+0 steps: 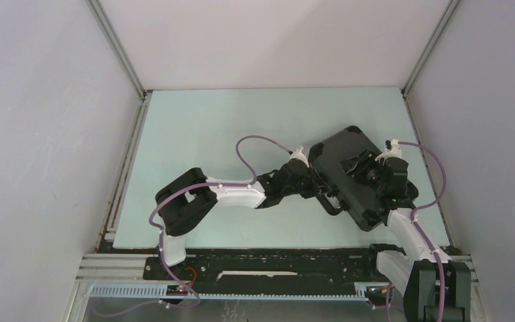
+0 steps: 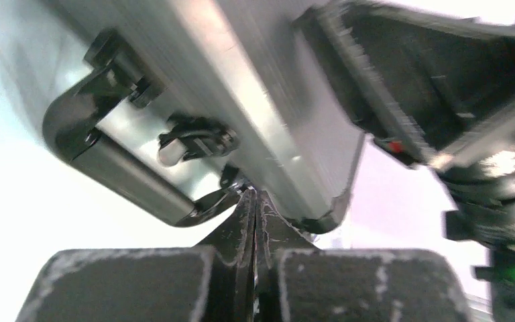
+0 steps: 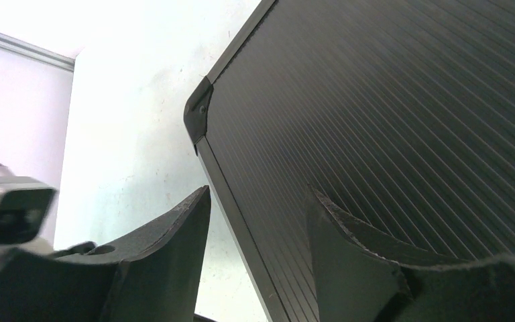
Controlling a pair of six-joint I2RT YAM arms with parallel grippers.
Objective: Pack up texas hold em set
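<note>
**Securing the Closed Case**

Top view: the black case (image 1: 345, 153) lies shut at centre right of the desk (image 1: 228, 134), with an arm on either side.

Left wrist view: the left gripper (image 2: 253, 201) is closed on nothing. Its tips meet the front wall beside the latch (image 2: 198, 141) and handle (image 2: 121, 178), probably acting as a pusher.

Right wrist view: the right gripper (image 3: 258, 194) stands open astride the lid edge, likely bracing the case.

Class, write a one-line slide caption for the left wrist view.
Left gripper, shut, tips at the case's silver side, beside its black handle and latch.
</note>
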